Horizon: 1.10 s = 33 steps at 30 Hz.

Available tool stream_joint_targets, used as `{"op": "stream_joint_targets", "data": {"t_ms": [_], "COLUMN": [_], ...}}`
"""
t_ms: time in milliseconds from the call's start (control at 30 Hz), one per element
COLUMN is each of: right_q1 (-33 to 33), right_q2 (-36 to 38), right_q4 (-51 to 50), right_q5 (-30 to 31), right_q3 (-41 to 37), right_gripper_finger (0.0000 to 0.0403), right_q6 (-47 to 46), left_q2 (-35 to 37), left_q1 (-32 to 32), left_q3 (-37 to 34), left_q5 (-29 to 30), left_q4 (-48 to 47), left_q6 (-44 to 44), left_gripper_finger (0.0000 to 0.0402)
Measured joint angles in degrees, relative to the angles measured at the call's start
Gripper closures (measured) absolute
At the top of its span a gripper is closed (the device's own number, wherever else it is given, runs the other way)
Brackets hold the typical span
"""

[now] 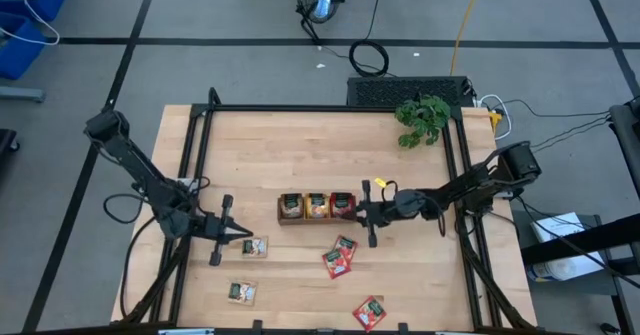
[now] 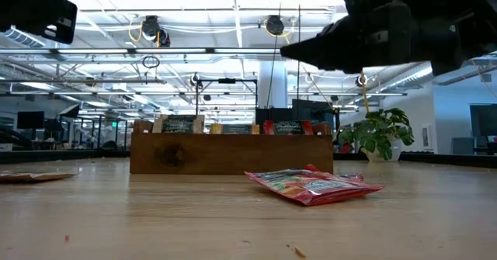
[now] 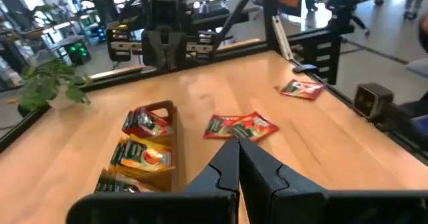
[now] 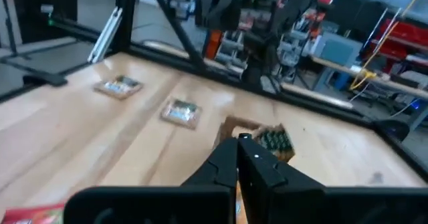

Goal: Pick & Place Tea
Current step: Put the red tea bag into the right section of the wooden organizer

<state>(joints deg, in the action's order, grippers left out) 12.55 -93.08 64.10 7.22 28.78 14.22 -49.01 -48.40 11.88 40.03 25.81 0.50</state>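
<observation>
The brown tray (image 1: pixel 316 219) stands mid-table with beige, orange (image 1: pixel 317 206) and red (image 1: pixel 342 206) tea sachets upright in its three compartments. More sachets lie flat on the table: two pale-backed ones (image 1: pixel 255 246) (image 1: pixel 241 292) at the near left, two overlapping red ones (image 1: pixel 340 257) and a single red one (image 1: pixel 369 312). My right gripper (image 1: pixel 359 213) hangs shut and empty over the tray's right end, above tray height in the low view (image 2: pixel 289 52). My left gripper (image 1: pixel 246 237) is shut and empty, above the table beside the nearest pale sachet.
A leafy plant (image 1: pixel 423 117) stands at the far right corner. A black frame rail (image 1: pixel 330 108) runs along the table's far edge and down both sides. Bare wood lies between the tray and the far rail.
</observation>
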Motion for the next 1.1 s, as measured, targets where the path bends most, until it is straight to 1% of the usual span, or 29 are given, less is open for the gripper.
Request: {"op": "stream_joint_targets", "data": {"t_ms": [133,233,467,567,667,733,767,833,933,967,1033,1100], "right_q1": [2.41,4.4,6.79,7.13,7.03,7.05,7.6,9.47,12.24,12.86,13.66,14.89], "right_q2": [0.0,0.0,0.0,-0.02,-0.02,-0.03,-0.07,-0.06,-0.06,-0.17,-0.63,-0.59], "right_q4": [2.89,3.85,1.69,0.32,0.25,-1.51,-3.31,-10.43,-31.78,-38.48,-46.56,-49.87], "right_q5": [0.0,0.02,0.03,0.07,0.09,0.22,0.67,4.2,11.98,13.58,13.42,10.78], "right_q3": [0.08,0.08,0.09,0.1,0.1,0.79,1.84,6.12,15.25,17.9,22.13,24.34], "right_gripper_finger": [0.0402,0.0402,0.0403,0.0403,0.0403,0.0403,0.0403,0.0403,0.0403,0.0403,0.0403,0.0403], "right_q6": [0.09,0.35,0.84,3.87,3.33,3.9,5.05,6.03,3.38,1.53,-2.73,-7.08], "left_q2": [-2.92,-4.37,-8.21,-8.73,-8.74,-8.74,-8.74,-8.74,-8.71,-8.7,-8.68,-8.68], "left_q1": [0.62,0.37,0.07,0.62,1.37,1.67,1.74,1.9,1.92,1.95,2.6,4.2], "left_q3": [0.0,0.0,0.0,0.0,0.0,0.0,0.0,0.0,0.0,0.0,0.0,0.0], "left_q5": [-2.19,-4.08,-4.09,-4.0,-4.01,-4.02,-4.01,-3.95,-2.26,-1.71,-0.99,-1.23], "left_q4": [5.96,8.71,8.67,9.02,10.11,10.34,10.42,10.44,10.94,11.74,13.98,16.66], "left_q6": [-1.91,-4.17,-6.21,-4.59,-3.99,-3.95,-3.78,-3.4,-2.3,-0.66,5.2,8.7], "left_gripper_finger": [0.0392,0.0392,0.0392,0.0392,0.0392,0.0392,0.0392,0.0392,0.0392,0.0392,0.0392,0.0392]}}
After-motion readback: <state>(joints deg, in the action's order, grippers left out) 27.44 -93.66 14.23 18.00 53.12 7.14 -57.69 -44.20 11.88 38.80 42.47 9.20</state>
